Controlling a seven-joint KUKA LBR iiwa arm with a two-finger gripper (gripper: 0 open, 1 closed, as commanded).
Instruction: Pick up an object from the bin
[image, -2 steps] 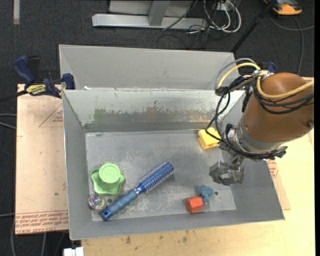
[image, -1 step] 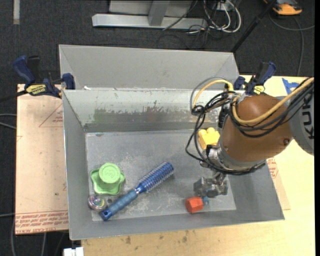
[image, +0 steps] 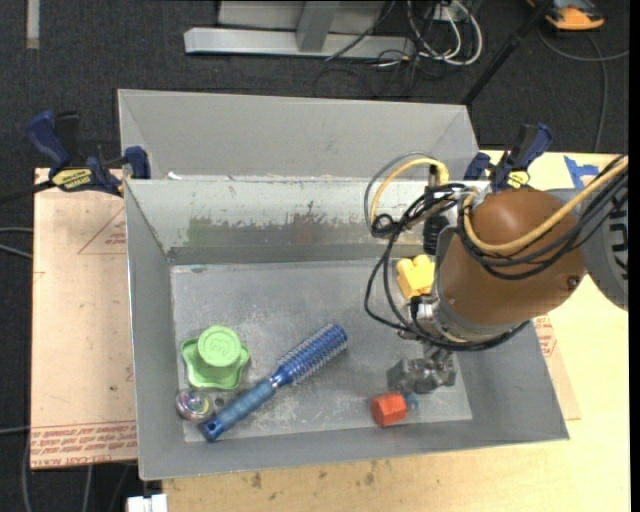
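Now, grey bin (image: 280, 290) w/ blue hairbrush (image: 277, 379), green cap (image: 214, 357), red block (image: 389, 408) by end effector (image: 428, 376), grip unclear.

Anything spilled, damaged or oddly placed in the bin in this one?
Nothing stands out. The blue hairbrush lies flat on the bin floor beside the green cap, and the small red block sits close beside the end effector; no damage visible.
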